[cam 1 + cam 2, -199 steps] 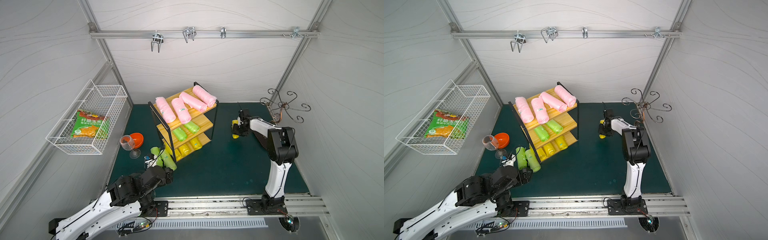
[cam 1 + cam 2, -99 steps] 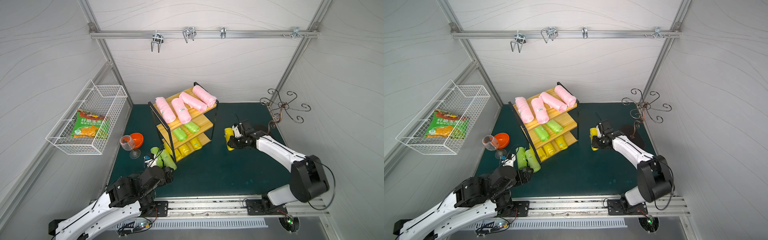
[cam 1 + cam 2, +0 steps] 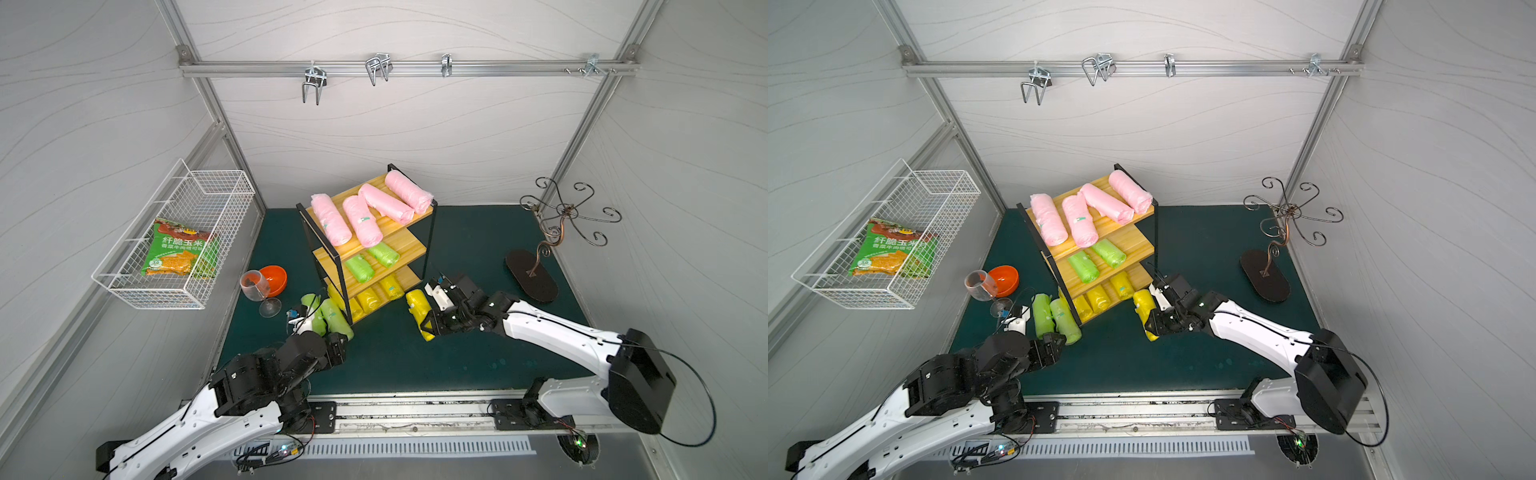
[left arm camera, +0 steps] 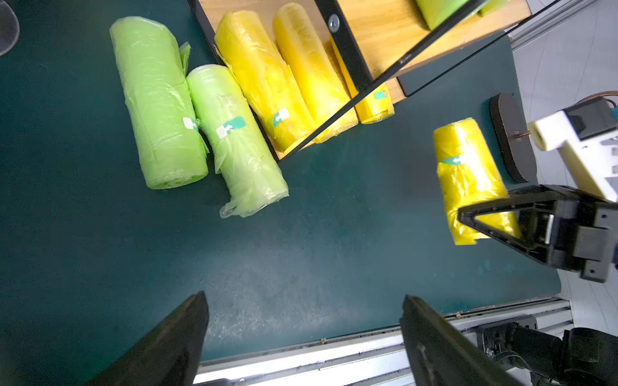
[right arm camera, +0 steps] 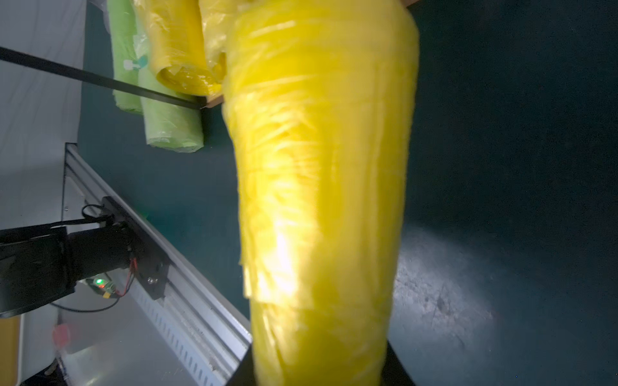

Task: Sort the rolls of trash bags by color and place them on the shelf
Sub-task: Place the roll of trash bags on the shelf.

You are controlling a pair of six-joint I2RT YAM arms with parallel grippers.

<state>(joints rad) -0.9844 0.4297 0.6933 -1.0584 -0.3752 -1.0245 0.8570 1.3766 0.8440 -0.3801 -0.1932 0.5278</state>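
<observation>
The shelf (image 3: 409,248) stands at the mat's middle. Pink rolls (image 3: 361,220) lie on its top board, two lime green rolls (image 3: 359,268) on the middle one, and three yellow rolls (image 3: 368,298) on the bottom one. Two more green rolls (image 3: 332,318) (image 4: 157,100) lie on the mat against the shelf's left front leg. My right gripper (image 3: 430,322) (image 3: 1154,324) is shut on a yellow roll (image 3: 419,307) (image 5: 317,167) just right of the bottom board. My left gripper (image 4: 302,300) (image 3: 338,347) hangs open and empty over the mat, in front of the green rolls.
A white wire basket (image 3: 124,286) holding a snack packet hangs on the left wall. A wine glass (image 3: 255,286) and an orange bowl (image 3: 274,278) stand left of the green rolls. A metal hook stand (image 3: 532,274) stands at the right back.
My right arm has carried the yellow roll from the mat's right back over to the shelf's right front corner. The left arm has stayed where it was.
</observation>
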